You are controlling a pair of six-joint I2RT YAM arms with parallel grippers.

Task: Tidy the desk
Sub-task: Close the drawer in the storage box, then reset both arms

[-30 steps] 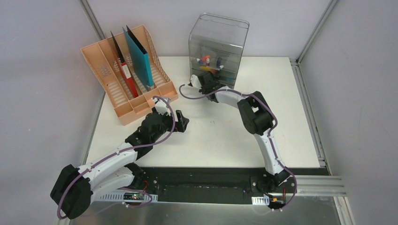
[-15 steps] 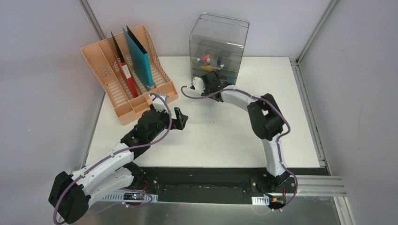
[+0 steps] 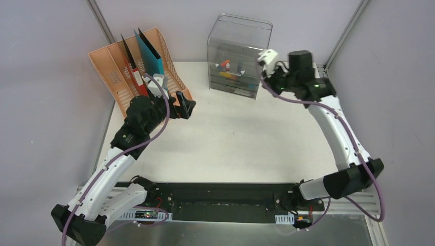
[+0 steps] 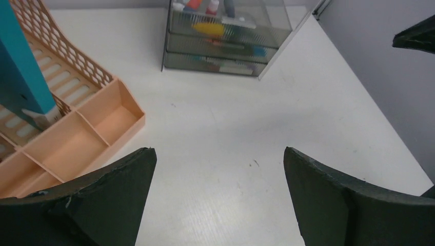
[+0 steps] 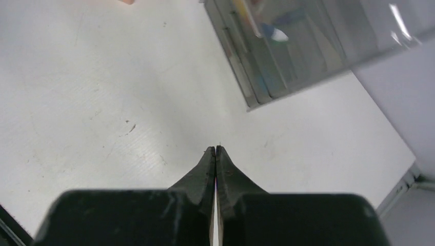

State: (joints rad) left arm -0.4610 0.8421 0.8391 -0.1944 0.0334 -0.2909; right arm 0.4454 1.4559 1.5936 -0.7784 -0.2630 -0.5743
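The left pincer (image 4: 218,154) is held spread wide and empty, the right pincer (image 5: 216,148) pressed together on nothing; the table (image 3: 231,143) lies below both. No loose item is seen there, so the tidying is judged nearly finished, and only a retreat is called for.

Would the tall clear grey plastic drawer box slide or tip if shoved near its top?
Likely tip: the clear grey plastic drawer box looks taller than its base is wide. Probably light, since few small items show through its walls. A low push would likely slide it on the smooth white desk.
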